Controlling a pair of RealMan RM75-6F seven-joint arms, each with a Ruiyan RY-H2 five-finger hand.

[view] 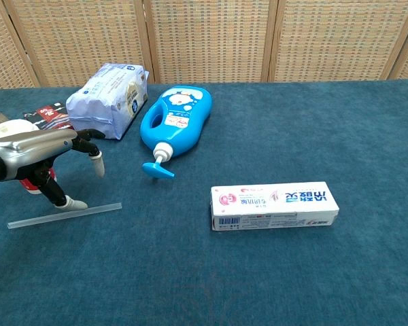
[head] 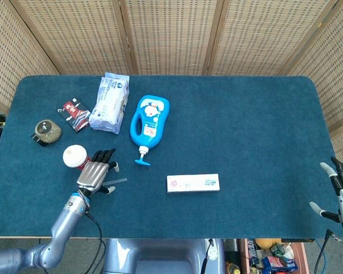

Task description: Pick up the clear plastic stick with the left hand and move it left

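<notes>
Clear plastic stick (view: 64, 214) lies flat on the blue cloth (head: 246, 131); left hand (view: 35, 155) hovers over it, fingers spread, thumb tip seemingly touching it. Red cup (head: 73, 156) stands at its ten o'clock.

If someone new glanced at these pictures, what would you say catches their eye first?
Probably the bright blue pump bottle lying flat at mid-table, nozzle toward the robot. Next, the left hand, fingers spread, poised over the clear stick, with a thumb tip at or just above it, beside the red cup. The white toothpaste box lies alone to the right.
</notes>
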